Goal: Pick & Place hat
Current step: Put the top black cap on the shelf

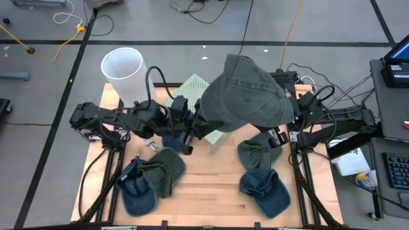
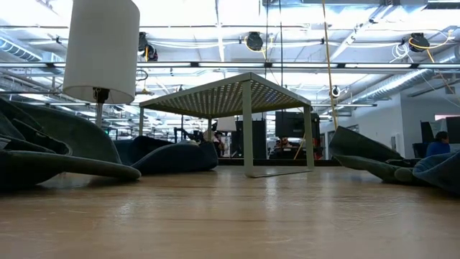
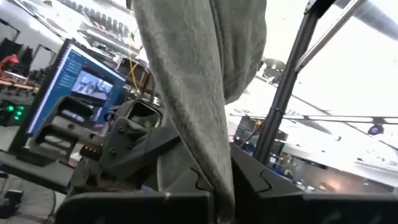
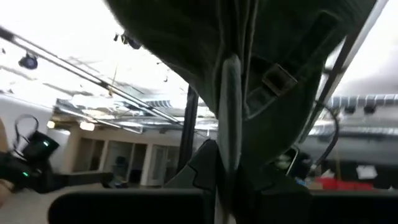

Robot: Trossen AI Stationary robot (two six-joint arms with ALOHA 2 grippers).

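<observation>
- Above the middle of the counter (image 1: 211, 185), an olive-green hat (image 1: 249, 92) hangs in the air between the two arms, over the pale perforated rack (image 1: 201, 96).
- The left hand (image 3: 217, 199) is clenched on a fold of the hat's cloth.
- The right hand (image 4: 227, 193) is clenched on the hat's edge near its strap.
- More hats lie on the counter: a pile of green and blue ones (image 1: 150, 176) at the left, another pile (image 1: 262, 172) at the right.
- A white cylinder (image 1: 123, 70) stands at the far left corner.
</observation>
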